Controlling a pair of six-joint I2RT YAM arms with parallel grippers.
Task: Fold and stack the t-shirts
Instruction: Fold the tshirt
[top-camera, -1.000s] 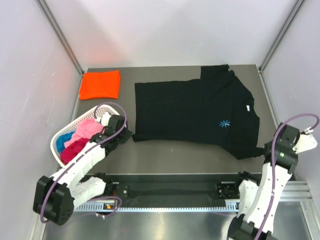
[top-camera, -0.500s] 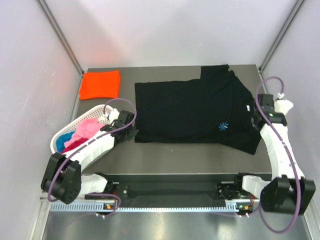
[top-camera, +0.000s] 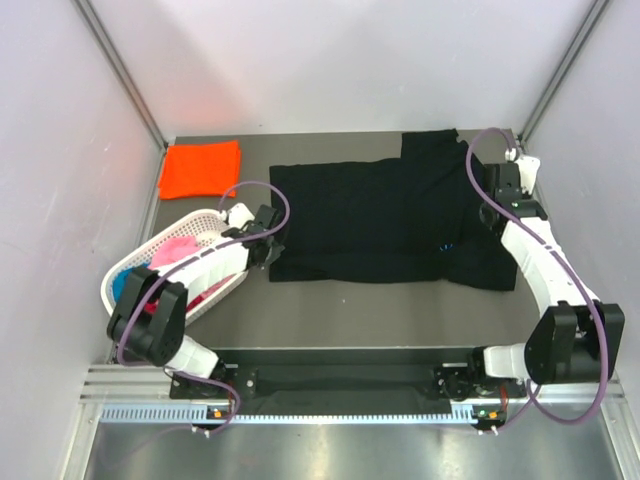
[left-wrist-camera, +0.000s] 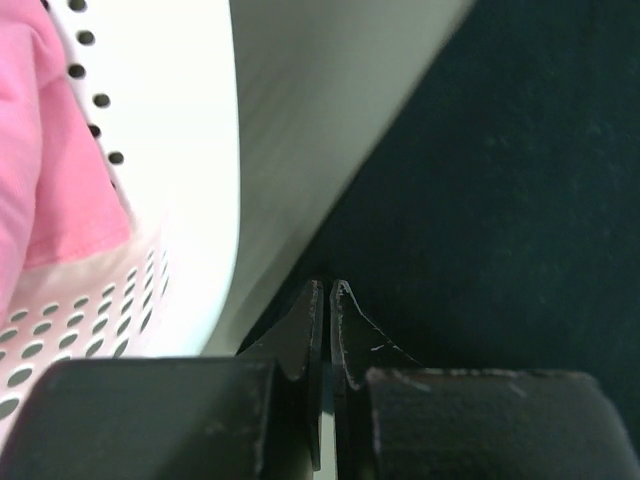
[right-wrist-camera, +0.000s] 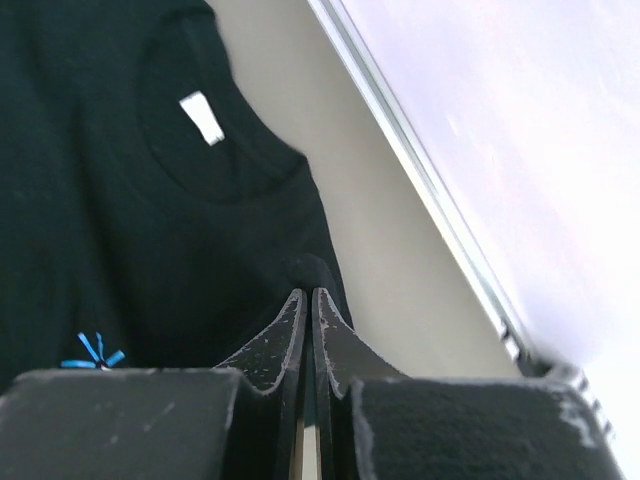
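The left gripper (left-wrist-camera: 326, 290) is pressing its two dark fingers together with only a hairline between them, and is nipping the near left edge of the black t-shirt (left-wrist-camera: 500, 200), just beside the white lattice basket (left-wrist-camera: 190, 300); the basket's plastic wall is showing smooth and glossy, punched with small round holes; a soft pink t-shirt (left-wrist-camera: 50, 150) is lying bunched inside it, and blue cloth (top-camera: 122, 285) is peeking out at the basket's near end. The right gripper (right-wrist-camera: 308, 295) is likewise clamping tight, its tips pinching a small raised hump of the black cloth at the shirt's shoulder edge; ahead of it the rounded neckline is carrying a small white label (right-wrist-camera: 203, 118), and a blue starburst print (right-wrist-camera: 92, 352) is sitting on the chest. The shirt is lying mostly flat on the matte grey table (top-camera: 380, 310), its right-hand part folding over on itself near the print; at the far left corner a bright orange t-shirt (top-camera: 201, 168) is resting as a neat folded square, well apart from the black one.
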